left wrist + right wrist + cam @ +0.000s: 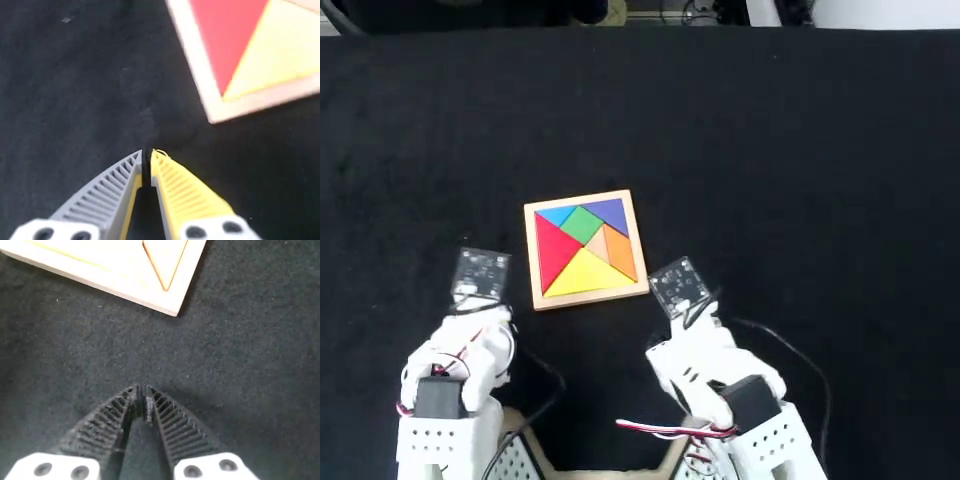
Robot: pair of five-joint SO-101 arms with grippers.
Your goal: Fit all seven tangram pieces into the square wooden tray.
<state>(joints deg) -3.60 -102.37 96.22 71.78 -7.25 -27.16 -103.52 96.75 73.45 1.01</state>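
Note:
The square wooden tray [532,262] lies mid-table with coloured tangram pieces packed inside: red [554,252], yellow [586,272], orange [620,252], green [582,224], blue [558,214], purple-blue [608,212] and a pale tan one [597,243]. My left gripper [147,154] is shut on nothing, just off the tray's near left corner [216,114], where red [227,35] and yellow [280,55] pieces show. My right gripper [142,392] is shut and empty, close to the tray's near right corner [172,307] by the orange piece [167,260].
Black cloth [800,150] covers the whole table. Both arm bases [440,430] [760,430] stand at the near edge with loose cables [650,428] between them. Wide bare cloth stretches behind and to either side of the tray.

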